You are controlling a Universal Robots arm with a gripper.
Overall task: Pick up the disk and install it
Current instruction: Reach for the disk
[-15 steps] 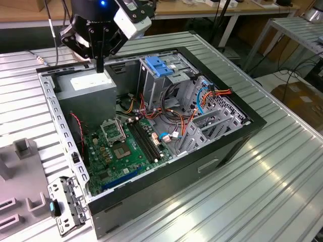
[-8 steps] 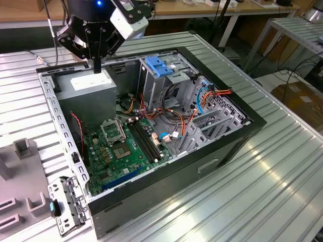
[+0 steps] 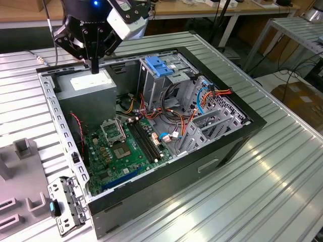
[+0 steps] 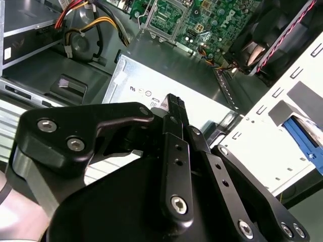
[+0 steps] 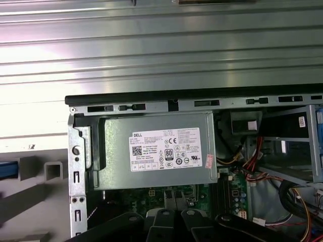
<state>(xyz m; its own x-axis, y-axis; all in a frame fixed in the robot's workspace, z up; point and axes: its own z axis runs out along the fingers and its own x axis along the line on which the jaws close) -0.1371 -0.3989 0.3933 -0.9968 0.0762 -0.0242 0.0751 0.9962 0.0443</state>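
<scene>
Black metal fingers (image 3: 94, 64) of the arm hang over a corner of the open black computer case (image 3: 202, 166), just above the grey power-supply box with the white sticker (image 3: 91, 83). In the second wrist view the fingers (image 4: 175, 108) are pressed together at the tips with nothing between them, so they carry nothing. I judge this to be a travelling pose: closed fingers are slim and less likely to catch the coloured cables inside the case.

The case lies on its side on the ribbed metal table (image 3: 272, 166) with the side panel off. This is probably so that the green motherboard (image 3: 126, 146) and the blue-topped metal drive bay (image 3: 160, 68) can be reached from above.

The disk is not in the fingers. In the first wrist view a narrow blue strip (image 5: 7, 169) lies next to the grey blocks of a holder (image 5: 48, 171). The holder stands on the table just beside the wall of the case. The strip may be the blue side rail of the disk (I cannot tell for sure, because the edge of the picture cuts it). If so, the holder would keep the disk in a fixed place for grasping. Of its look, only a notched blue plastic bracket and part of the grey and dark casing can be seen, in the second wrist view; the label is hidden.
</scene>
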